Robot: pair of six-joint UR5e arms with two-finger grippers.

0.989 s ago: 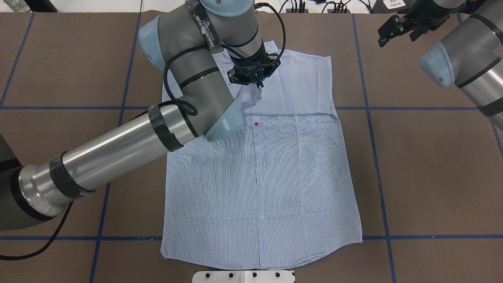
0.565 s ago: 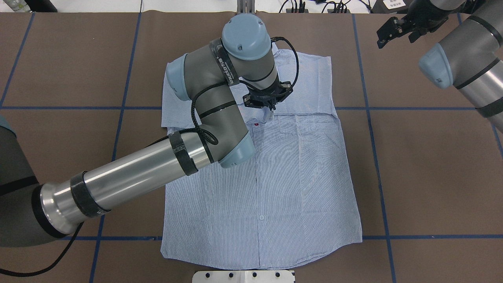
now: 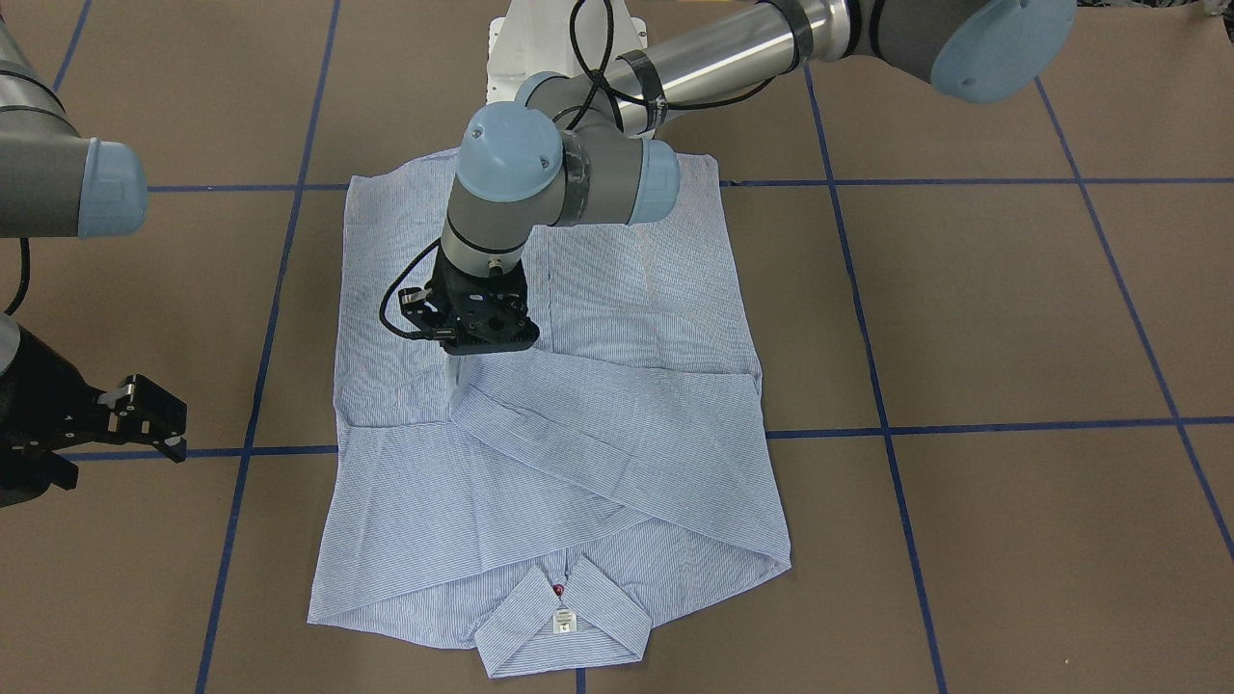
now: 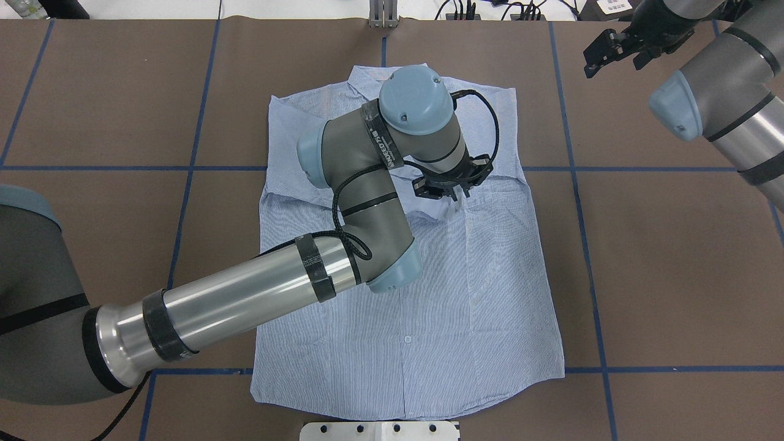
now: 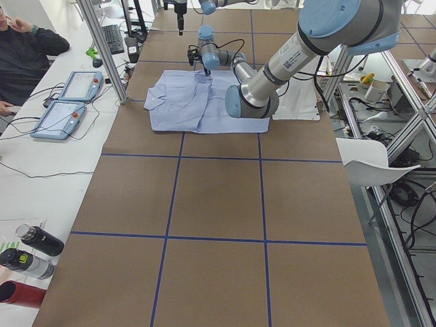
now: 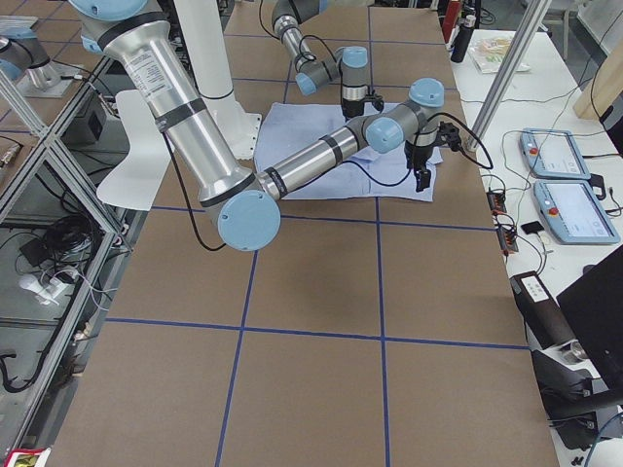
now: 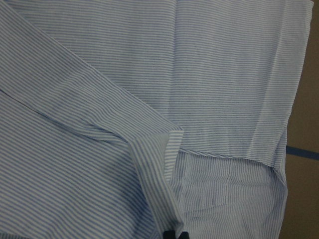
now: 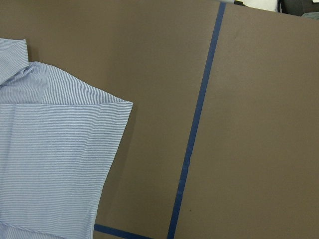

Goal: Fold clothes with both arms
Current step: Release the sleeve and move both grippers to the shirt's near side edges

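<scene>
Brown table matting [image 4: 674, 275] gridded with blue tape [image 4: 643, 168] is covered centrally by the shirt [image 4: 478, 294], whose white neck label [image 3: 565, 623] cannot be read. A sleeve end [image 7: 167, 149] is being released by the left gripper [image 4: 452, 197] over the chest; the right gripper [image 4: 591, 60] is held spread, well apart at the far right.

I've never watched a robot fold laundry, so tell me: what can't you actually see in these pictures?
- Left hand: its wrist view's bottom edge cuts off all but the fingertips releasing the shirt.
- Neck label: in the overhead view the left arm covers it.
- Right hand: far and tiny in the left side view.
</scene>
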